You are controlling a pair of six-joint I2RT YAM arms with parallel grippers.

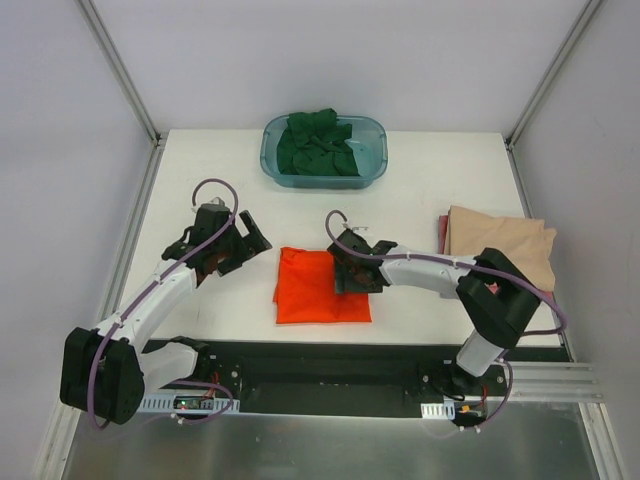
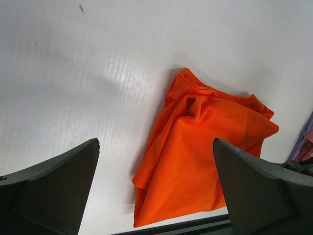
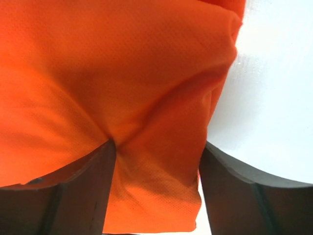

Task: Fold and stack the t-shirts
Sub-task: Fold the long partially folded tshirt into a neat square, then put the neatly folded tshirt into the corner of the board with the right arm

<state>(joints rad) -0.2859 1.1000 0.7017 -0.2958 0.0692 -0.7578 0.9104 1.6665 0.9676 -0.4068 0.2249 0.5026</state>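
Orange-red t-shirt (image 1: 322, 290) is lying roughly folded at the near middle of the table (image 1: 200, 180).
The left gripper (image 1: 240, 252) is hovering just beside it, fingers (image 2: 54, 191) spread wide and empty. The right gripper (image 1: 350, 275) is sitting on its right edge, fingers (image 3: 73, 196) standing apart astride puckering mesh cloth. A beige t-shirt (image 1: 505, 250) is lying far right.

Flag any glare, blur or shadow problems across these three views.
Top external: even light, sharp, only soft shadows on the white table. Left wrist: mild sheen on the table, orange-red t-shirt crisp. Right wrist: t-shirt weave sharp, table at right nearly blown out.
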